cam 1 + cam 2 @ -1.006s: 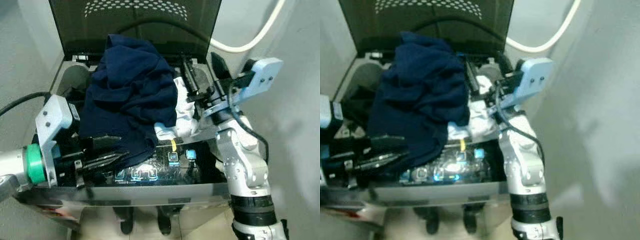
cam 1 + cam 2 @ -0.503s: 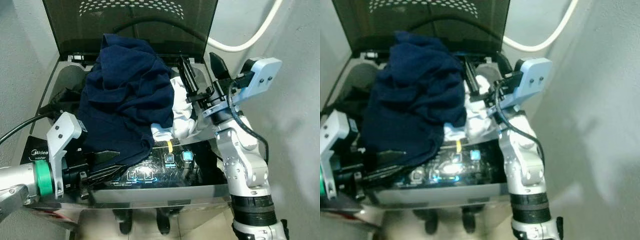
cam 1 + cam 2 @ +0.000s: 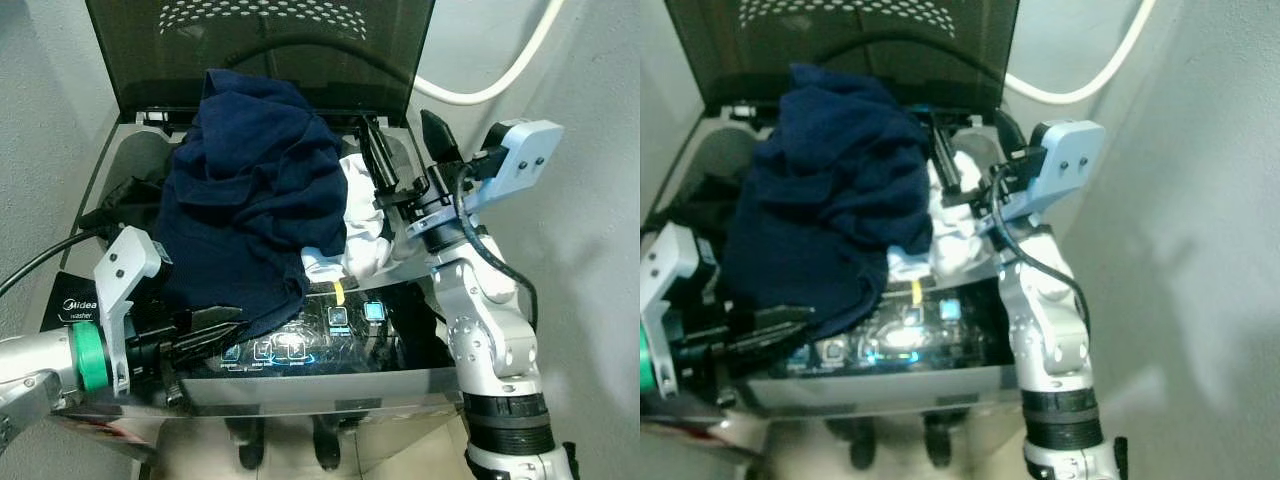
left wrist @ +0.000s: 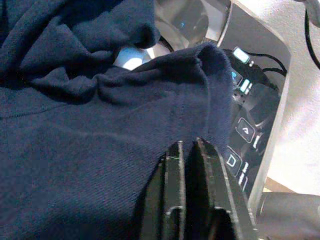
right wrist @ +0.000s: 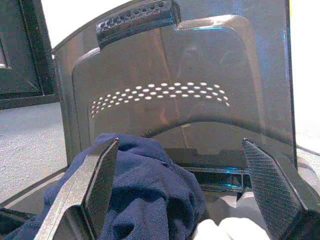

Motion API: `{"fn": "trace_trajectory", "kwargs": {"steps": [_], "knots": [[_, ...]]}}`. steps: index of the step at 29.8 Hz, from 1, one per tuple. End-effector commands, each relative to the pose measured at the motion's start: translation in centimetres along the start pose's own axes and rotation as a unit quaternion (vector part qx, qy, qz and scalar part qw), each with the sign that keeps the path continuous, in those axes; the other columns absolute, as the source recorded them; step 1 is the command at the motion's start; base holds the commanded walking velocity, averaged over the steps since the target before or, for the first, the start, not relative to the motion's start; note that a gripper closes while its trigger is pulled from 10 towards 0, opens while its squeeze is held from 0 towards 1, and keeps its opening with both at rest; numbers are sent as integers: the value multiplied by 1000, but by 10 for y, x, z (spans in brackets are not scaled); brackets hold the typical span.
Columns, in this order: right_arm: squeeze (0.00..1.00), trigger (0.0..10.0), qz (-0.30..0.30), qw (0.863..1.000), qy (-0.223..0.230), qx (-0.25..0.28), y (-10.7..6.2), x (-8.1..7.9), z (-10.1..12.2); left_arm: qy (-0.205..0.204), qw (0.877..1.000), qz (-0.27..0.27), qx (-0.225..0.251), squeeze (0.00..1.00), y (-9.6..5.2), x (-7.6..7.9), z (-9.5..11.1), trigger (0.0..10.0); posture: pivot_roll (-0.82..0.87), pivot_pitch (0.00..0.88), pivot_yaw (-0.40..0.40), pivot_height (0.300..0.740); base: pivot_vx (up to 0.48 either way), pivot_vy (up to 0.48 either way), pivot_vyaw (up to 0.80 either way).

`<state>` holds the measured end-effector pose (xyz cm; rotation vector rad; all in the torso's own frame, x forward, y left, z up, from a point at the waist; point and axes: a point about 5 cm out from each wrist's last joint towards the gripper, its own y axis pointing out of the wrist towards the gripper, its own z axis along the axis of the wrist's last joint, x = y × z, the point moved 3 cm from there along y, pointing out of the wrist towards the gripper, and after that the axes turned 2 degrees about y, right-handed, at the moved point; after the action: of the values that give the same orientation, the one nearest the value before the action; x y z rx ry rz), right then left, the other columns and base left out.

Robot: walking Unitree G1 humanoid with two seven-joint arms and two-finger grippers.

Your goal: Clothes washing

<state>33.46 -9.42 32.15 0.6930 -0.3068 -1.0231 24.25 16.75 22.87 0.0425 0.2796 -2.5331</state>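
A dark blue garment (image 3: 255, 200) lies heaped over the open top of a top-loading washing machine (image 3: 420, 378) and hangs down onto its lit control panel (image 3: 335, 335). A white garment (image 3: 365, 225) bunches at its right side. My left gripper (image 3: 235, 322) lies low at the machine's front left. Its fingers are shut, with the tips against the blue hem (image 4: 210, 75); I cannot tell whether any cloth is pinched. My right gripper (image 3: 395, 120) hovers wide open over the machine's right rear, above the white garment, with nothing between its fingers (image 5: 90, 190).
The dark lid (image 3: 260, 50) stands upright at the back. A white hose (image 3: 500, 85) curves along the wall behind on the right. A black cable (image 3: 40, 265) runs to my left arm. Grey walls close in on both sides, and the floor (image 3: 400, 455) shows below the machine's front.
My left arm has lowered a little, its fingers staying at the blue hem. The view shifted slightly. The right gripper and the garments have barely moved.
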Motion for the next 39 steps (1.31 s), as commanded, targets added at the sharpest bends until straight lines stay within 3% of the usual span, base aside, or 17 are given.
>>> {"fn": "trace_trajectory", "kwargs": {"steps": [1, 18, 21, 22, 23, 24, 26, 27, 28, 30, 31, 33, 35, 36, 37, 38, 39], "knots": [[0, 10000, -3, 1000, 1, 3, -2, 2, 3, -32, 999, -1, -30, 0, 1, 1, -18, 0, 100, 173, 11, 728, 0, 0, 0], [0, 10000, -6, 1000, 0, 6, -1, 2, 4, -25, 1000, 14, -5, 0, 9, -7, -12, 0, 93, 169, 16, 728, 0, 0, 0], [0, 10000, -7, 1000, -1, 6, -1, 2, 4, 69, 990, 113, 53, 0, 22, -39, 15, 0, 92, 170, 11, 728, 0, 0, 0], [0, 10000, -7, 1000, -1, 6, -1, 2, 4, 69, 990, 113, 53, 0, 22, -39, 15, 0, 92, 170, 11, 728, 0, 0, 0], [0, 10000, -7, 1000, 0, 7, -1, 2, 4, 119, 976, 168, 74, 0, 26, -54, 27, 0, 92, 170, 11, 728, 0, 0, 0], [0, 10000, -6, 1000, 0, 7, -1, 2, 4, 169, 954, 226, 103, 0, 27, -69, 45, 0, 91, 169, 9, 728, 0, 0, 0], [0, 10000, -5, 1000, 1, 8, 0, 1, 4, 224, 917, 293, 151, 0, 29, -87, 75, 0, 94, 169, 6, 728, 0, 0, 0], [0, 10000, -5, 1000, 1, 8, 0, 1, 4, 224, 917, 293, 151, 0, 29, -87, 75, 0, 94, 169, 6, 728, 0, 0, 0], [0, 10000, -4, 1000, 2, 8, 1, 1, 4, 239, 906, 308, 168, 0, 31, -92, 88, 0, 91, 170, 4, 728, 0, 0, 0], [0, 10000, -1, 1000, 3, 8, 2, -1, 4, 255, 893, 318, 191, 0, 37, -100, 107, 0, 82, 169, 1, 728, 0, 0, 0], [0, 10000, -1, 1000, 3, 8, 2, -1, 4, 255, 893, 318, 191, 0, 37, -100, 107, 0, 82, 169, 1, 728, 0, 0, 0], [0, 10000, 0, 1000, 3, 9, 2, -2, 4, 272, 878, 330, 217, 0, 44, -110, 131, 0, 76, 168, 3, 728, 0, 0, 0], [0, 10000, 0, 1000, 3, 9, 2, -2, 4, 272, 878, 330, 217, 0, 44, -110, 131, 0, 76, 168, 3, 728, 0, 0, 0], [0, 10000, 1, 1000, 3, 9, 3, -3, 4, 286, 865, 345, 225, 0, 47, -117, 146, 0, 68, 165, 9, 728, 0, 0, 0], [0, 10000, 1, 1000, 3, 9, 3, -3, 4, 286, 865, 345, 225, 0, 47, -117, 146, 0, 68, 165, 9, 728, 0, 0, 0], [0, 10000, 1, 1000, 1, 10, 2, -3, 4, 294, 852, 373, 222, 0, 49, -128, 158, 0, 60, 163, 13, 728, 0, 0, 0], [0, 10000, 1, 1000, 1, 10, 2, -3, 4, 294, 852, 373, 222, 0, 49, -128, 158, 0, 60, 163, 13, 728, 0, 0, 0]]}}
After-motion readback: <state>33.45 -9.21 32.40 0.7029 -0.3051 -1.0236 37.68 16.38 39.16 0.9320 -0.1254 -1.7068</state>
